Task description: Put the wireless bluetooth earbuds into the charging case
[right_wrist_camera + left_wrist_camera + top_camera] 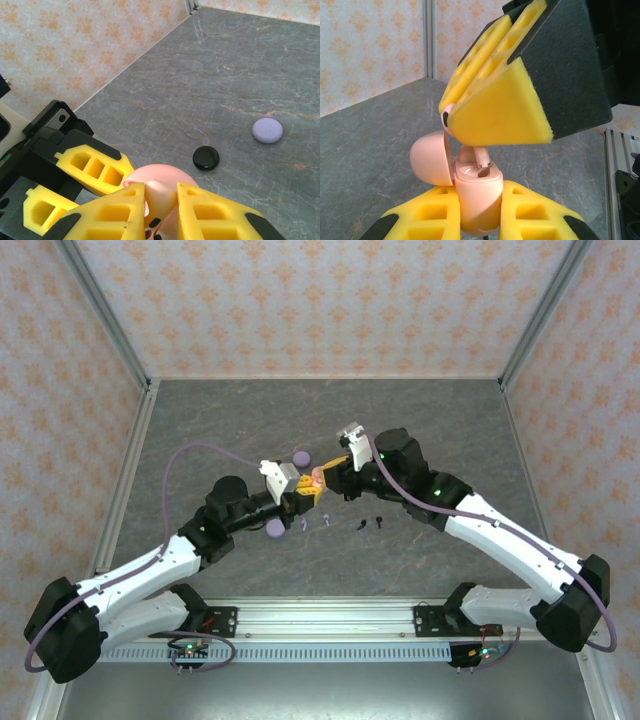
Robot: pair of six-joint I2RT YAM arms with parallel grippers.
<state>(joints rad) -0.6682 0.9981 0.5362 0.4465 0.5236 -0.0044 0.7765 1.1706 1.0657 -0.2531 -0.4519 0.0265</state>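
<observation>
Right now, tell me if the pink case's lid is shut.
No, the lid of the case is swung open to the left, with a pink earbud poised at the open well.

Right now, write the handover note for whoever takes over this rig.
Left gripper: shut on the open pink case.
Right gripper: shut on a pink earbud, its stem at the case's socket, not yet seated.
On the table: lavender case and black case, both closed, plus loose black earbuds.
Left to do: seat this earbud, then the rest.
</observation>
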